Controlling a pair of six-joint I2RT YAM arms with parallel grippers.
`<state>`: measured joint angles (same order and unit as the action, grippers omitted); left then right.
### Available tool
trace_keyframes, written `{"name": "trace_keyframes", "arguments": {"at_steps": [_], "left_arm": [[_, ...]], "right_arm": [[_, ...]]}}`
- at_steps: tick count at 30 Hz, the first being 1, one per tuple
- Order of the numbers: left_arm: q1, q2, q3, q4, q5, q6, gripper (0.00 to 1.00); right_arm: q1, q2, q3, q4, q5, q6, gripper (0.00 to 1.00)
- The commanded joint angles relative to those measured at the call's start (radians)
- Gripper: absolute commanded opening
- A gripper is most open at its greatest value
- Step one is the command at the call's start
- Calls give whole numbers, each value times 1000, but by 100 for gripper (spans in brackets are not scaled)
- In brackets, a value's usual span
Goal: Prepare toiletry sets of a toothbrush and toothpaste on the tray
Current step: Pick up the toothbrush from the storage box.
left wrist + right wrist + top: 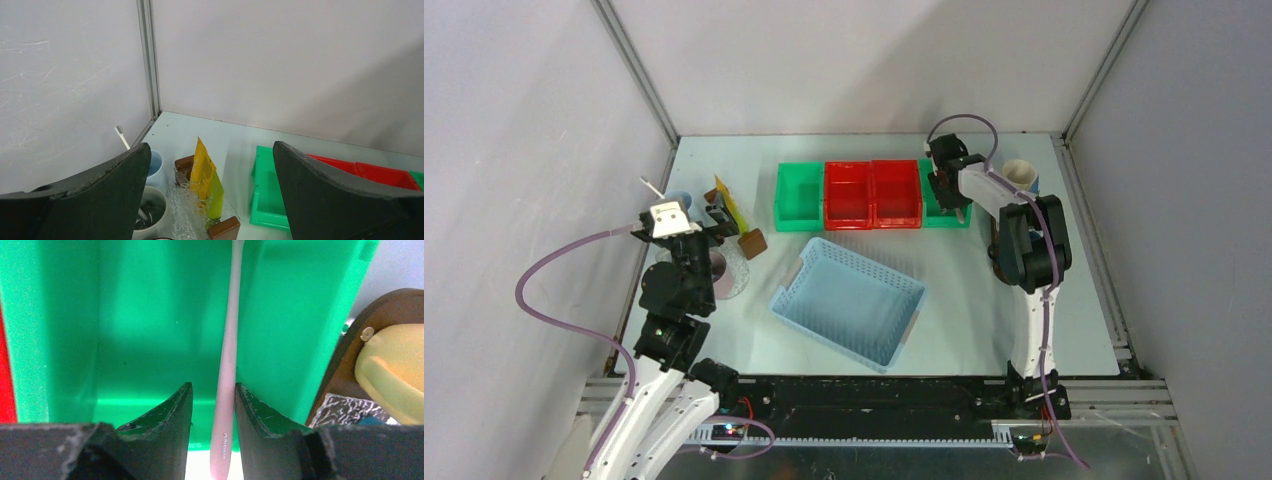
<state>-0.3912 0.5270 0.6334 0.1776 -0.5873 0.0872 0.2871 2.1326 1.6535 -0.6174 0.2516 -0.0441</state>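
A robotics lab enclosure: plain white panels (854, 60) in aluminium framing (636, 72) around a table (964, 340).

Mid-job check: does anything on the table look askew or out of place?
The light blue basket sits skewed mid-table, while the green and red bins behind it line up square with the back edge. On the left, the yellow tube stands tilted. Nothing looks spilled or broken.
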Motion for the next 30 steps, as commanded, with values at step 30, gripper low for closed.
{"name": "trace_keyframes", "arguments": {"at_steps": [30], "left_arm": [[8,57,147,-119,311,-143,98]], "right_arm": [[29,-581,-227,97,-250,-20,0]]}}
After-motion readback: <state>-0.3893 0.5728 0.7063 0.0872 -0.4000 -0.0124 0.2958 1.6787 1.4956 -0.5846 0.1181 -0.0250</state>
